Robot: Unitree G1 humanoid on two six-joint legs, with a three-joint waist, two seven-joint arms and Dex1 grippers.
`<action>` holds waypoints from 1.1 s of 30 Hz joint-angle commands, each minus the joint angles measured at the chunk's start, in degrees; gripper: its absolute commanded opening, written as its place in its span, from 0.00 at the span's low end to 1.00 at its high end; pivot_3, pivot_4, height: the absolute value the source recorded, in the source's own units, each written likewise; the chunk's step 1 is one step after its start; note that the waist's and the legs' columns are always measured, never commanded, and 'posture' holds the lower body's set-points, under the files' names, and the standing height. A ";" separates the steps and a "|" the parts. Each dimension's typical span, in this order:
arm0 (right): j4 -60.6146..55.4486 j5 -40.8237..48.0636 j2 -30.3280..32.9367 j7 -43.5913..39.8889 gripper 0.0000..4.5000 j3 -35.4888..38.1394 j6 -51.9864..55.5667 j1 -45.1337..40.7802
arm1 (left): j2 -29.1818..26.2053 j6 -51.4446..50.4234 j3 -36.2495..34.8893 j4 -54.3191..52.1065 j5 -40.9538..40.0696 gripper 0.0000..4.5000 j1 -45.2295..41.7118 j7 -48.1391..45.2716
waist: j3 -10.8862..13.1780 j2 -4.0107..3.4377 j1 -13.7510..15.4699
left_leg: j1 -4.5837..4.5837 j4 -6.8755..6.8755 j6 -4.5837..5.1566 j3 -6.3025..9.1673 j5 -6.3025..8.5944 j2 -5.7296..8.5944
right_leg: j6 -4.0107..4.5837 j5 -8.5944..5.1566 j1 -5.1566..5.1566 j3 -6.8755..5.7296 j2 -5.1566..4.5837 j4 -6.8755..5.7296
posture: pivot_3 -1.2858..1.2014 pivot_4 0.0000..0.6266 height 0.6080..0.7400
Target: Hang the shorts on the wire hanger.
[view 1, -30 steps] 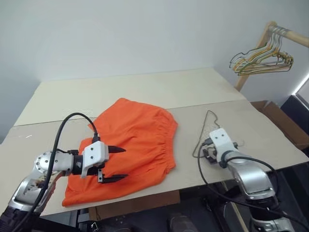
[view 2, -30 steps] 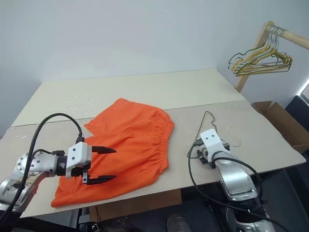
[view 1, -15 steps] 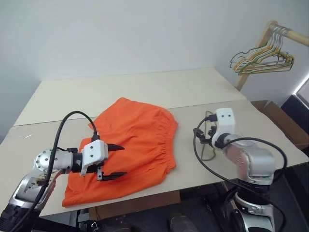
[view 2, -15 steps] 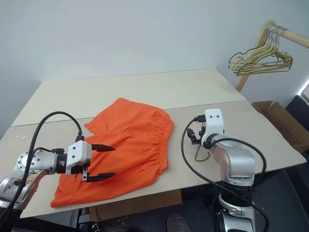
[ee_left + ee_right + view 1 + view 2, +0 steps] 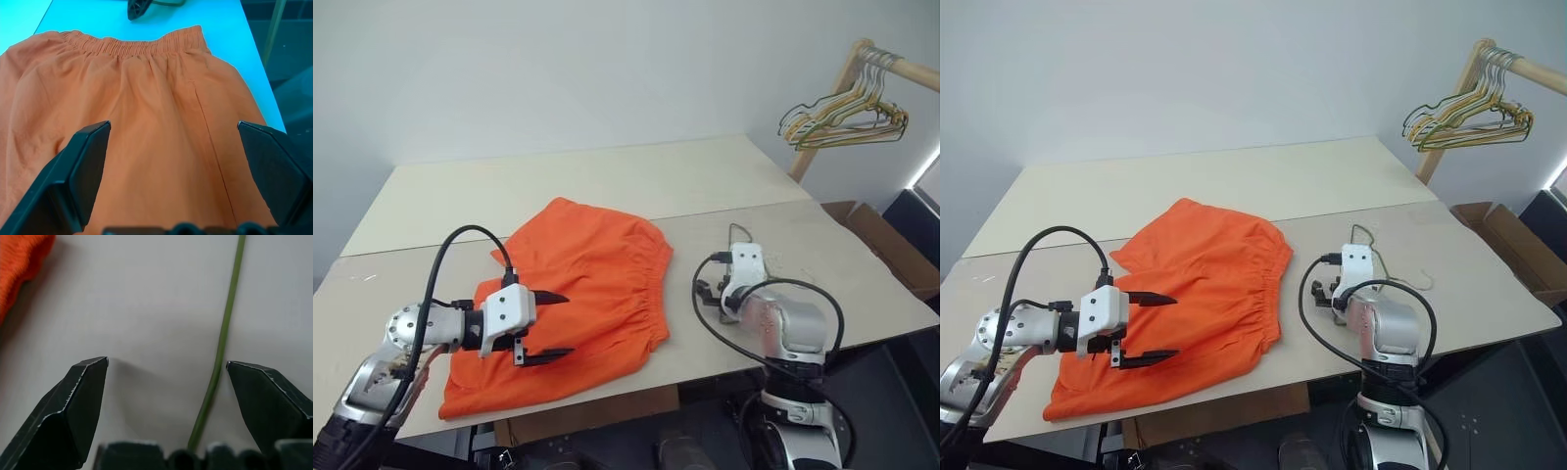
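The orange shorts (image 5: 587, 274) lie flat on the table, waistband toward my right arm. My left gripper (image 5: 568, 325) hovers open over their near leg. In the left wrist view its fingers (image 5: 83, 166) stand wide apart above the fabric (image 5: 156, 112). The thin wire hanger (image 5: 737, 230) lies on the table to the right of the shorts, partly hidden under my right hand. My right gripper (image 5: 166, 362) is open just above the table. The hanger's wire (image 5: 222, 333) runs between its fingers, close to one of them. A corner of the shorts (image 5: 19, 264) shows beside it.
A bunch of coloured hangers (image 5: 842, 117) hangs on a wooden rail at the far right. A cardboard box (image 5: 876, 235) sits beyond the table's right edge. The table (image 5: 558, 181) stretches bare behind the shorts. Its front edge lies just below both hands.
My right hand has rolled and moved left and forward over the hanger, nearer the shorts' waistband. The left gripper and the shorts have stayed put.
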State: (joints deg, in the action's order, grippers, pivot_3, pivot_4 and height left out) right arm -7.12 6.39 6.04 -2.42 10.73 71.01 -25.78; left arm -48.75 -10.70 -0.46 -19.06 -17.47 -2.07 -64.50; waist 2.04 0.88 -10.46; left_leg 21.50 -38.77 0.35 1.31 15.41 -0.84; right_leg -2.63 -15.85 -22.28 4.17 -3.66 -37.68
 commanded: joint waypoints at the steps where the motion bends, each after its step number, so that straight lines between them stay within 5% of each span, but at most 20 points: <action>1: 0.55 -0.49 0.50 0.38 0.99 -2.06 0.96 0.28 | -0.37 -0.11 -0.35 -1.40 -0.27 1.00 -0.48 0.35 | 0.00 0.00 0.00 | 0.00 0.00 0.00 0.00 0.00 0.00 | 0.00 0.00 0.00 0.00 0.01 0.01 | 0.46 0.00 1.00; 5: 1.48 -1.05 -0.34 1.74 0.87 -1.38 1.32 0.84 | -0.51 -0.03 -0.31 -1.36 -0.09 1.00 -0.39 0.23 | -0.03 0.02 0.02 | -0.03 0.00 0.00 0.01 0.00 -0.02 | 0.00 0.00 0.03 0.00 0.04 0.00 | 0.46 0.00 1.00; 16: 3.24 -1.24 0.75 1.53 0.01 -1.20 0.34 1.39 | -0.48 0.86 0.54 -0.55 0.50 1.00 -1.47 -0.37 | -0.12 0.10 -0.15 | -0.09 0.02 0.00 0.02 0.00 -0.09 | 0.00 0.00 0.05 0.01 0.14 0.01 | 0.46 0.00 1.00; 25: -0.57 -3.74 1.60 3.21 0.00 -3.76 -5.69 2.54 | 0.55 0.89 0.11 -0.05 0.49 1.00 -2.51 0.85 | -0.22 0.20 -0.11 | -0.09 0.03 0.00 0.03 0.00 -0.10 | 0.00 0.00 0.07 0.01 0.15 0.04 | 0.45 0.00 1.00; 33: -14.08 1.48 3.54 -2.85 0.00 -2.15 -6.91 -0.04 | 13.94 -16.21 -7.94 0.91 -19.31 1.00 -12.55 13.74 | -0.10 0.01 0.00 | 0.14 -0.06 0.00 0.08 0.00 -0.05 | -0.03 0.01 -0.05 -0.02 0.09 0.02 | 0.45 0.00 1.00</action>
State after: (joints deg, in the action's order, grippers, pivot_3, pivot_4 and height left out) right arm -16.48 6.08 8.90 -3.84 7.73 64.24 -23.97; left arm -35.78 -23.69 -6.54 -18.05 -32.43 -13.16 -53.72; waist 1.94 0.89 -10.46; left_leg 21.63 -38.83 0.35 1.39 15.41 -0.89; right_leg -2.66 -15.83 -22.33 4.15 -3.58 -37.67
